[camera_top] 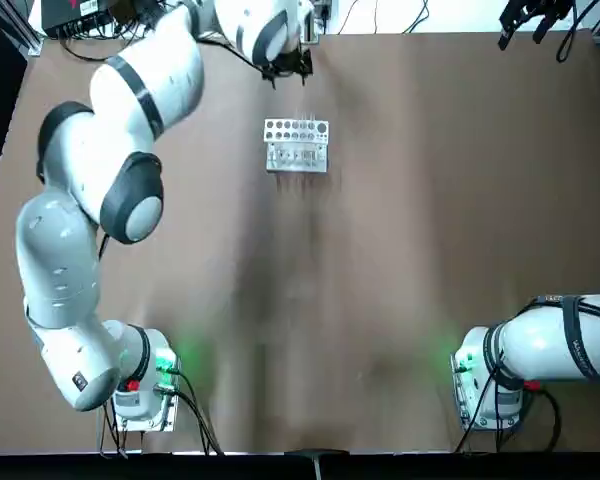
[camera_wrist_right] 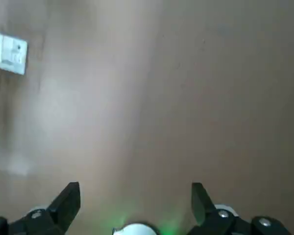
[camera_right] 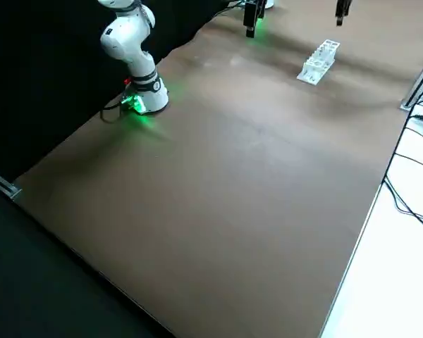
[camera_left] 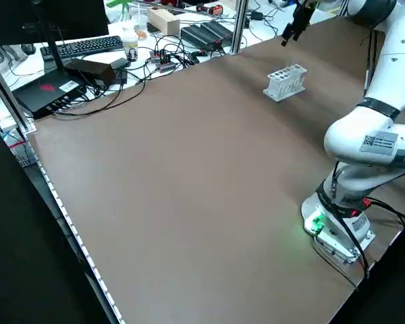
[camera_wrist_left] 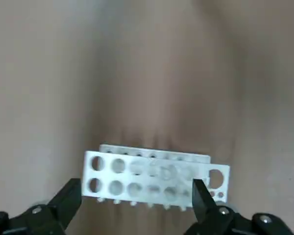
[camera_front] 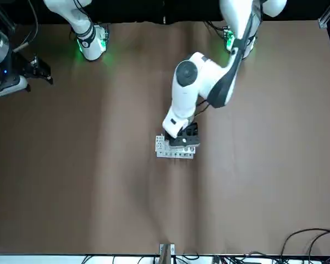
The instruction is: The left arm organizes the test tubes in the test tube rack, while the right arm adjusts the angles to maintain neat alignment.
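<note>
White plastic rack (camera_top: 296, 145) with round holes sits on matte brown tabletop (camera_top: 400, 250); left gripper (camera_wrist_left: 137, 200) and right gripper (camera_wrist_right: 135, 203) jaws spread, empty.

We see the left arm (camera_top: 130, 110) folded up from its base at the tabletop's near-left corner and stretched toward the far edge, its gripper (camera_wrist_left: 137, 198) pointing down with the fingers spread wide. The right arm (camera_top: 560, 340) rises from the near-right corner, and its gripper (camera_wrist_right: 135, 200) hangs with fingers equally parted near the far-right corner.
</note>
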You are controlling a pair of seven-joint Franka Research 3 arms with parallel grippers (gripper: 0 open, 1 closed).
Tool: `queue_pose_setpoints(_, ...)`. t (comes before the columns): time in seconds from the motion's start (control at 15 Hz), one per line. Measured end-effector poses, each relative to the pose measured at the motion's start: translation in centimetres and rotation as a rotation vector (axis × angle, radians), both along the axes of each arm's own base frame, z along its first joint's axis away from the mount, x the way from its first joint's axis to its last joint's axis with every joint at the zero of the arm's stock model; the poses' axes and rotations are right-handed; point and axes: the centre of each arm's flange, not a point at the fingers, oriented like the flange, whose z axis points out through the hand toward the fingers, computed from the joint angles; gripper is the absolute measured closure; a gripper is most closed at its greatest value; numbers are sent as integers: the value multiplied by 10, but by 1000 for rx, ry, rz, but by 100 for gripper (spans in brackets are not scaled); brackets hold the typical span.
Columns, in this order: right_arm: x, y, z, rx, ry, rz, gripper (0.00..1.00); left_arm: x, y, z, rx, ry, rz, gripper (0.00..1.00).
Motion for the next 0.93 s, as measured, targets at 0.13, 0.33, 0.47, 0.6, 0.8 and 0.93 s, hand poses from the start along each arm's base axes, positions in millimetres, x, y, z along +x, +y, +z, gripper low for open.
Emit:
queue_pose_setpoints(0.13, -5, 22, -13, -5, 72, 66, 0, 6, 33, 37, 23, 27, -38, 0)
queue_pose_setpoints(0.33, -2, 76, -47, -16, 145, 200, 0, 6, 87, 93, 47, 86, -122, 0)
queue_pose_setpoints(0.47, 0, 117, -72, 10, 190, 264, 0, 3, 117, 119, 50, 118, -170, 0)
queue_pose_setpoints(0.6, 1, 154, -95, 66, 222, 300, 0, 2, 146, 135, 39, 149, -213, 0)
queue_pose_setpoints(0.8, 5, 198, -122, 137, 231, 312, 0, -1, 201, 154, 12, 167, -248, 1)
queue_pose_setpoints(0.93, 10, 227, -139, 156, 216, 256, 0, -8, 243, 165, 2, 167, -287, 0)
